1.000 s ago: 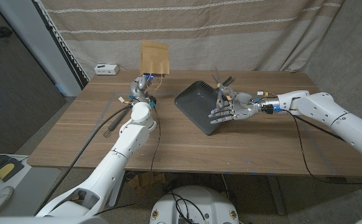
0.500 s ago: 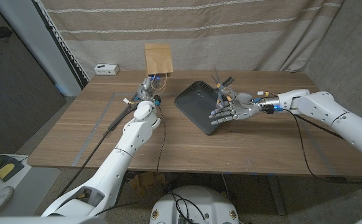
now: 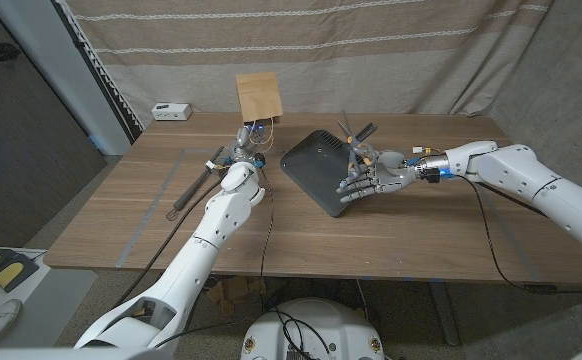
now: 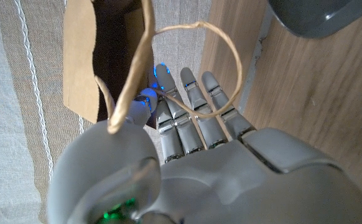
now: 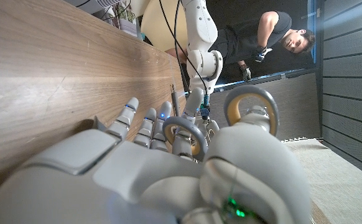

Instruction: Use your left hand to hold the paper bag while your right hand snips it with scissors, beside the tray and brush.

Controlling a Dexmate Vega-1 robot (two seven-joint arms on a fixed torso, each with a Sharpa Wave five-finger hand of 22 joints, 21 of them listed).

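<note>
Left hand point(image 3: 244, 150) raised, apparently pinching a handle, right hand point(image 3: 366, 178) gripping, fingers spread

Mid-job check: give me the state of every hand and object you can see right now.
Left hand: holds the paper bag by its twine handle.
Paper bag: lifted, hanging above the table's far edge.
Right hand: grips the scissors, over the tray.
Scissors: blades point up, apart from the bag.
Tray: on the table.
Brush: lying on the table.

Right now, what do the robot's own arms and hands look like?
Both arms are glossy white, rounded shells with black cables trailing alongside. The left hand and right hand are silver-grey metal with segmented fingers; blue lights glow at the left fingertips, and green lights near both wrists.
</note>
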